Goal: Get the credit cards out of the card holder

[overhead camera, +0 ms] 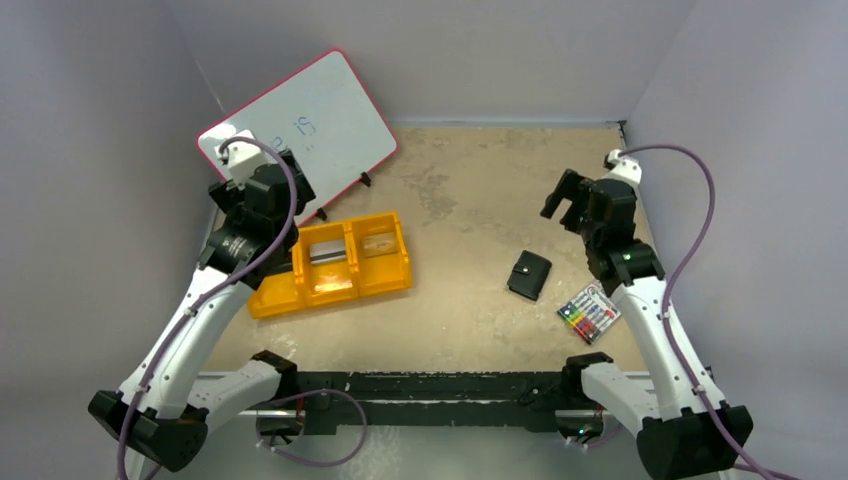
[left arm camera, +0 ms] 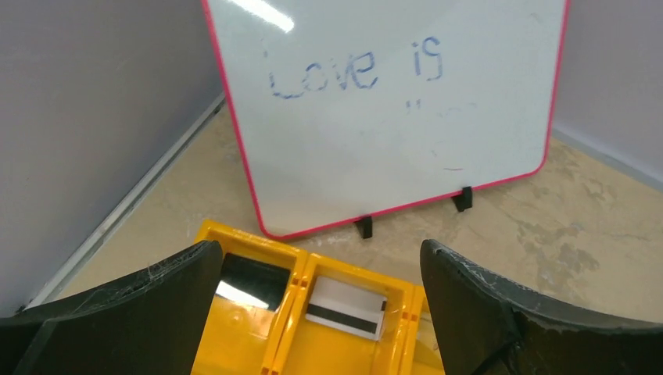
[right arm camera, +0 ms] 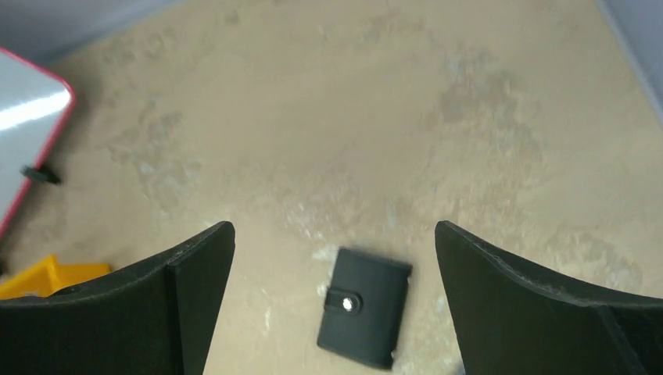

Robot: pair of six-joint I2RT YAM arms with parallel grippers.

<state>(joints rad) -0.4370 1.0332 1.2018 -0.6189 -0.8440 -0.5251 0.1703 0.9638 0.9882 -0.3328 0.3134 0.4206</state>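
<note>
top view: card holder lies flat on the table, right of centre, folded closed. from the right wrist we see its snap tab fastened across the front. no card shows at its edges, and we cannot tell what is inside.

right gripper hangs above the table, just beyond the card holder and not touching it. its jaws are spread wide and nothing sits between them.

left gripper is on the far left, over the back of the orange tray. its jaws are also spread wide and they grasp nothing.

credit cards lie in the tray, well apart from the card holder. from the left wrist we note a pale card with a dark stripe in one compartment and a dark glossy card in the compartment to its left. from above, a silvery-grey card shows in the middle compartment. the right compartment holds something tan, too small for us to name.

whiteboard, with a pink rim, leans in the far left corner behind the tray. faint blue writing on it reads "love is".

pack of coloured markers lies near the right arm, just beside the card holder on its near right.
</note>
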